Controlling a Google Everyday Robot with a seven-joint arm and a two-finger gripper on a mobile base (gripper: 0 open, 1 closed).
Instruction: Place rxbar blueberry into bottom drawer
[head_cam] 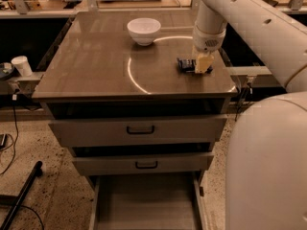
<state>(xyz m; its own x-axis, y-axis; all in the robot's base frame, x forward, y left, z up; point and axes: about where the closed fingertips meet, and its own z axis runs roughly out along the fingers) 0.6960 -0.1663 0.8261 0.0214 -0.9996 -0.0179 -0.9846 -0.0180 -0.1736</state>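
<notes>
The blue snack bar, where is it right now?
In the camera view, the rxbar blueberry is at the right side of the cabinet top, right at the tip of the gripper, to the right of the white bowl and nearer the front.
</notes>
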